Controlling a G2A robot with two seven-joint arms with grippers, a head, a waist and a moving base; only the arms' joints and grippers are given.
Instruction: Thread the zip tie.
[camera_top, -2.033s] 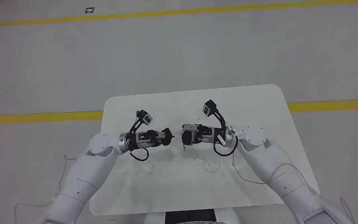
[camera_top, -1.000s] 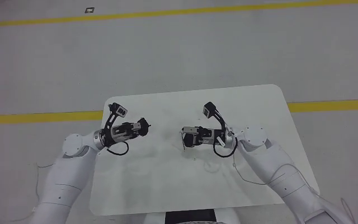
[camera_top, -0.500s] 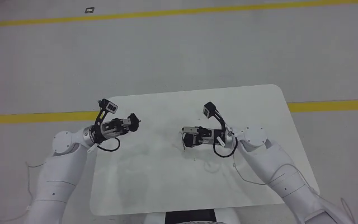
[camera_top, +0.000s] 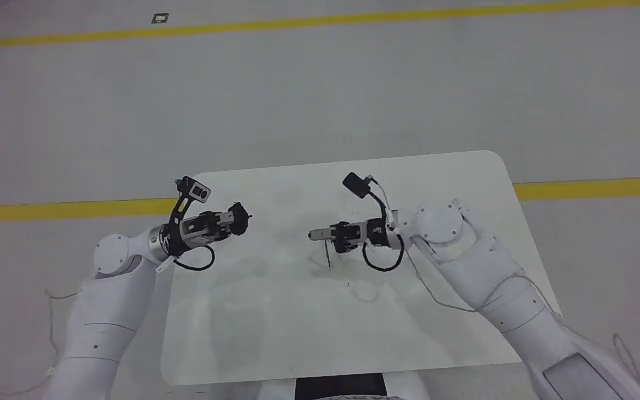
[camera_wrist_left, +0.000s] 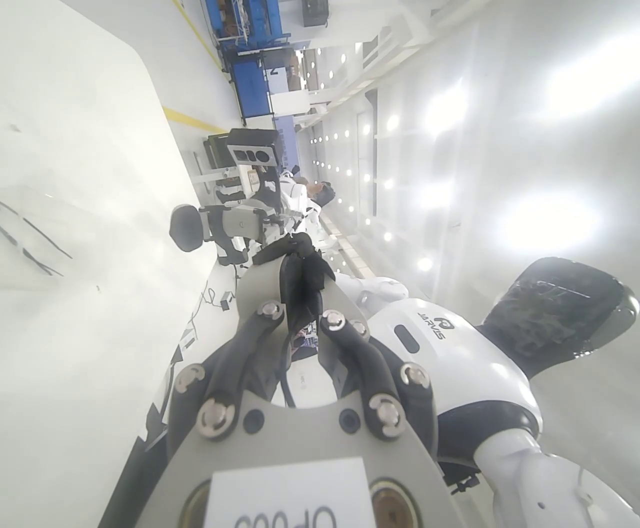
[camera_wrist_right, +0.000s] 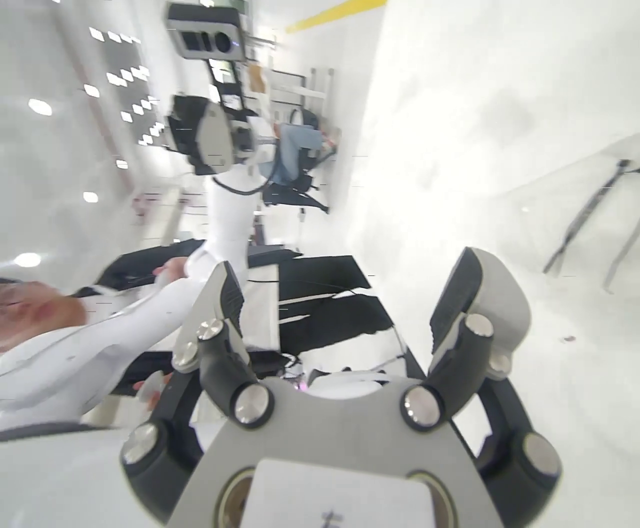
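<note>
Status: we read both arms as off the zip tie; it lies on the white table, near the right gripper on the robot's side of it, well apart from the left gripper; right jaws spread wide, nothing between them; left jaws pressed together, no strap in them that we can make out. Right wrist view shows two dark strands side by side, so we'd guess a loop; whether the tail sits in the head, we cannot tell; if not, re-grasp and feed are left; if so, only the retreat. Table plain white, rounded corners; grey floor with yellow lines; blue racks and ceiling lights in the hall behind.
</note>
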